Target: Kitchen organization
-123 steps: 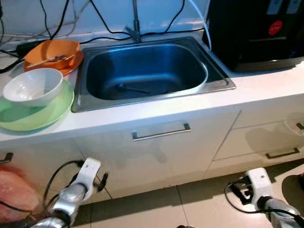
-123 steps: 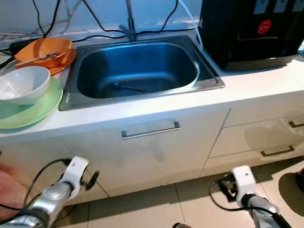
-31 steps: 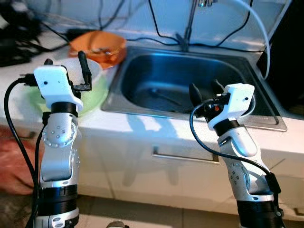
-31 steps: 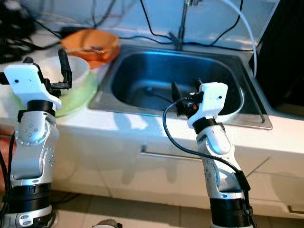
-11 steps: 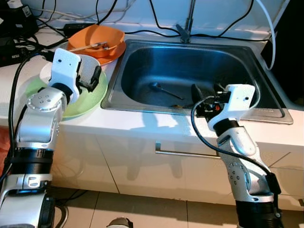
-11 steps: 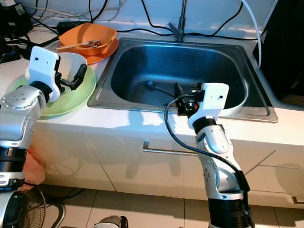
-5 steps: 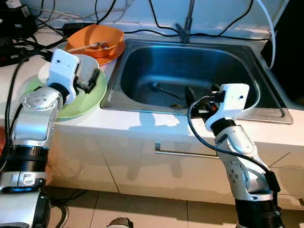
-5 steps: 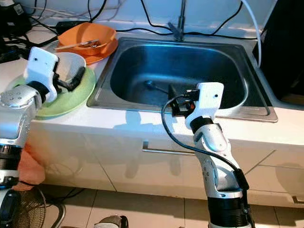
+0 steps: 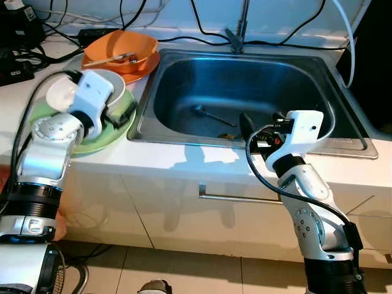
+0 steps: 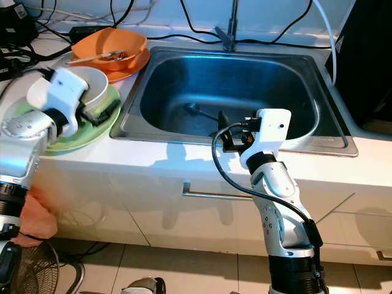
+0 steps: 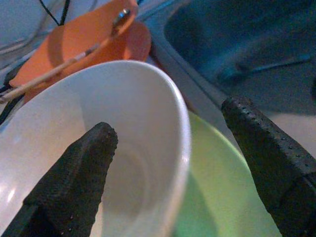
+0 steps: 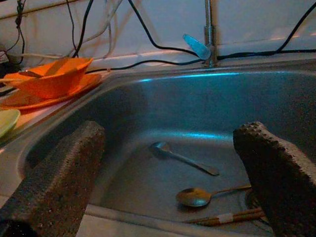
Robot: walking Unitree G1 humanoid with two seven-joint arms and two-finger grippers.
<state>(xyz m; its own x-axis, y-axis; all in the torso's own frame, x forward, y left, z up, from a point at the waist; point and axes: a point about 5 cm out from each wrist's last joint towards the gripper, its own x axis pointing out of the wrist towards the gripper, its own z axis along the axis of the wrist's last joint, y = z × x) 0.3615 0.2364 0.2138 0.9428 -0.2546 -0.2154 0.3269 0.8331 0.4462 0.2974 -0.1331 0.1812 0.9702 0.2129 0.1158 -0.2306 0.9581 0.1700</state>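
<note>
A white bowl (image 9: 59,95) stands on a green plate (image 9: 101,138) on the counter left of the sink (image 9: 245,73). My left gripper (image 11: 170,121) is open and straddles the bowl's rim, one finger (image 11: 79,168) inside and the other (image 11: 266,148) outside over the plate. Behind them, an orange bowl (image 9: 122,46) holding a utensil rests on an orange plate. My right gripper (image 12: 173,131) is open over the sink's front edge, with nothing between its fingers. In the basin lie a dark spoon (image 12: 183,158), a second spoon (image 12: 196,196) and chopsticks (image 12: 222,217).
A faucet (image 9: 242,24) and black cables run along the back wall. A black appliance (image 9: 375,55) stands right of the sink. A cabinet handle (image 9: 236,198) sits below the counter edge. Black electronics (image 9: 15,27) occupy the far left.
My left gripper has risen from below the counter to the white bowl's rim. The right gripper has risen from below the counter to the sink's front edge.
</note>
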